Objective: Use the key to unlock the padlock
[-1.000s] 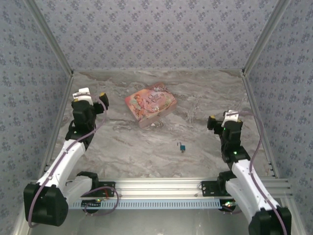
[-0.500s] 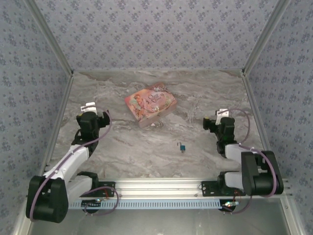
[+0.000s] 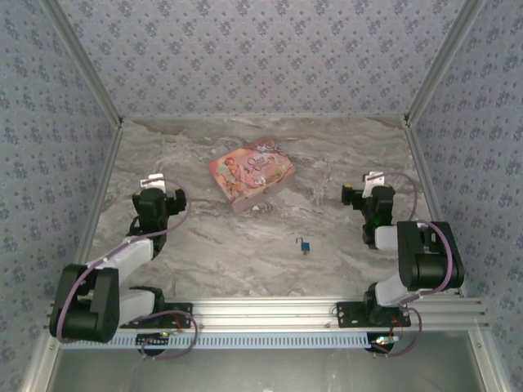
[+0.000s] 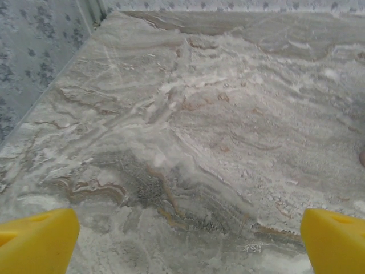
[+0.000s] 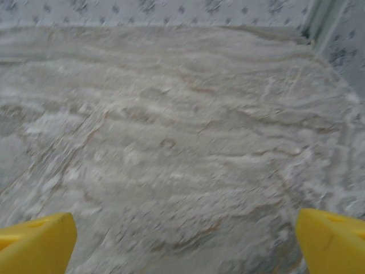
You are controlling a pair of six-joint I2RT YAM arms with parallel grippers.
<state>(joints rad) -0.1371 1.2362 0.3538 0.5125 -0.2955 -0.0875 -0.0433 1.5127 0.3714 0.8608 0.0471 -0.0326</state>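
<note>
The padlock (image 3: 304, 245), tiny with a blue-teal body and silvery shackle, lies on the marble table (image 3: 212, 245) in the near middle, between the two arms. A tiny dark bit touches its left side; it is too small to tell whether this is the key. My left gripper (image 3: 157, 184) sits low at the left, far from the padlock. In the left wrist view it (image 4: 188, 242) is open, with yellow fingertips (image 4: 37, 240) wide apart over bare marble. My right gripper (image 3: 369, 186) sits low at the right, also (image 5: 185, 242) open with nothing between its fingertips (image 5: 333, 240).
A pink illustrated box (image 3: 251, 172) lies flat at the back middle, with a small white speck (image 3: 262, 207) by its near edge. Patterned walls (image 3: 261, 49) close in the back and both sides. A metal rail (image 3: 270, 314) runs along the near edge.
Both arms have folded back and down, so the grippers now sit low over the table near the side walls. The padlock and box have not moved.
</note>
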